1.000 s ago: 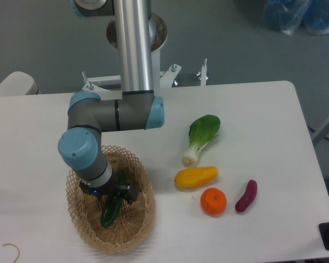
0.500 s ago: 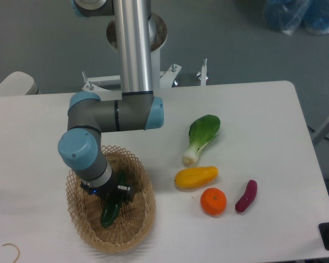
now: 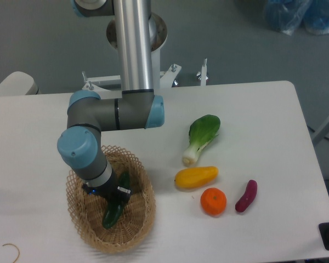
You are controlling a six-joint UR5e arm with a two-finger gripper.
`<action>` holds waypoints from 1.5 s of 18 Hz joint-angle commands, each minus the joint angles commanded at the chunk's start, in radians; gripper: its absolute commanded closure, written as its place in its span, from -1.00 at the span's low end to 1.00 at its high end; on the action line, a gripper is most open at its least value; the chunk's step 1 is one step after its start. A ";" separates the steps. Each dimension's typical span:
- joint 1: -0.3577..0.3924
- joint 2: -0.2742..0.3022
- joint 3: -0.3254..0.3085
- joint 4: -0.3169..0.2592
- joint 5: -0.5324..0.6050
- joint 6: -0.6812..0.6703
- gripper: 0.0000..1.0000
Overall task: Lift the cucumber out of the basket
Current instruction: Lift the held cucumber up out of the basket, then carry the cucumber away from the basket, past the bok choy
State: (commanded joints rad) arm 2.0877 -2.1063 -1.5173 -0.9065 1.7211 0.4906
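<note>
The dark green cucumber point(image 3: 113, 215) lies tilted inside the tan wicker basket point(image 3: 146, 216) at the front left of the table. My gripper point(image 3: 117, 196) reaches down into the basket from the blue-capped wrist, and its black fingers are closed around the cucumber's middle. The cucumber's upper end shows just above the fingers and its lower end points toward the basket's front. The wrist hides most of the fingers.
To the right of the basket lie a bok choy point(image 3: 202, 136), a yellow squash point(image 3: 196, 177), an orange point(image 3: 213, 201) and a small purple vegetable point(image 3: 246, 195). A thin loop of string point(image 3: 11, 250) sits at the front left edge.
The black fingers have drawn in from a wider spread to a narrow hold on the cucumber. The cucumber has shifted slightly to the right. The arm has barely moved.
</note>
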 joint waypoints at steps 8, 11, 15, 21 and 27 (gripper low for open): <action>0.127 0.141 0.080 -0.126 -0.028 0.248 0.49; 0.221 0.176 0.091 -0.167 -0.072 0.364 0.49; 0.334 0.189 0.104 -0.209 -0.084 0.529 0.49; 0.482 0.183 0.117 -0.221 -0.101 0.788 0.49; 0.563 0.177 0.128 -0.226 -0.107 0.939 0.49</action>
State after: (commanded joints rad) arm 2.6507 -1.9297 -1.3898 -1.1321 1.6138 1.4295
